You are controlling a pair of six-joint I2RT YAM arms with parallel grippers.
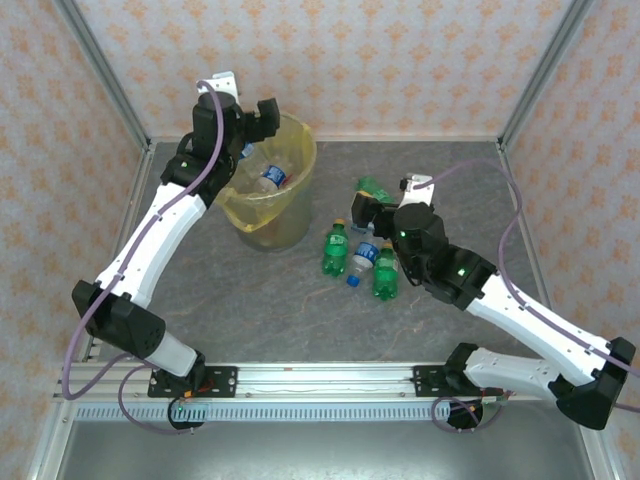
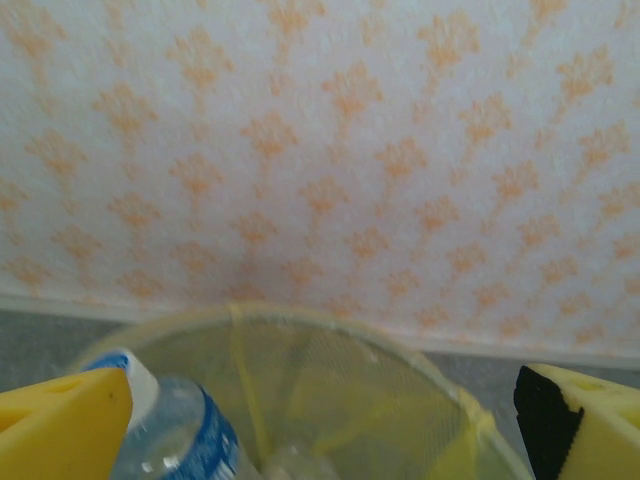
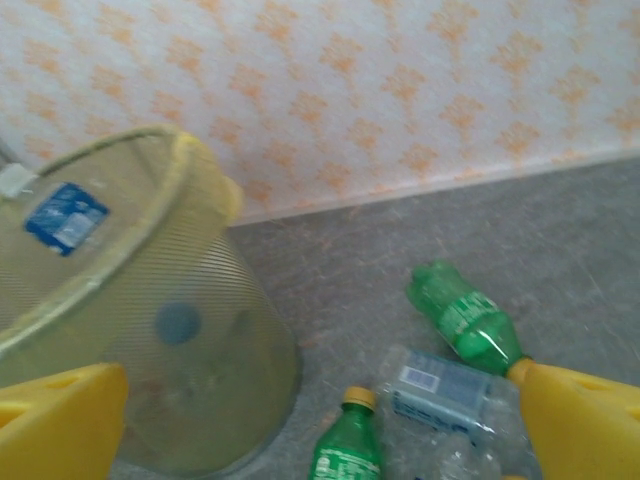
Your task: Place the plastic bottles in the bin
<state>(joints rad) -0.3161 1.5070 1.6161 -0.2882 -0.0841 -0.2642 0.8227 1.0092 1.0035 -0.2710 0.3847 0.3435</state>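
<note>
from above, the bin [image 1: 300,215] stands on the grey bench [image 1: 480,190] toward the far left, lined in yellow, and a blue-labelled bottle [image 1: 272,177] lies inside it. the left tool [image 1: 255,122] hangs over the bin's far rim. the right tool [image 1: 365,210] hovers above a cluster of bottles to the right of the bin: 3 green bottles [image 1: 335,250] and, between 2 of them, a blue-capped bottle [image 1: 360,262]. at the left wrist, the left tool [image 2: 320,410] has its yellow pads [image 2: 60,425] set well apart in the lower corners, gripping nothing. a white-capped bottle [image 2: 175,430] with a blue label sits just beside one pad, above the bin's mouth [image 2: 400,345]; i cannot tell whether they touch. at the right wrist, the right tool [image 3: 315,400] is likewise spread wide with nothing held. the bin [image 3: 200,400] stands to the left, a blue label showing in its open mouth. on the bench lie a far green bottle [image 3: 465,320], a crushed clear bottle [image 3: 440,395] just beside it, and a near green bottle [image 3: 350,450].
</note>
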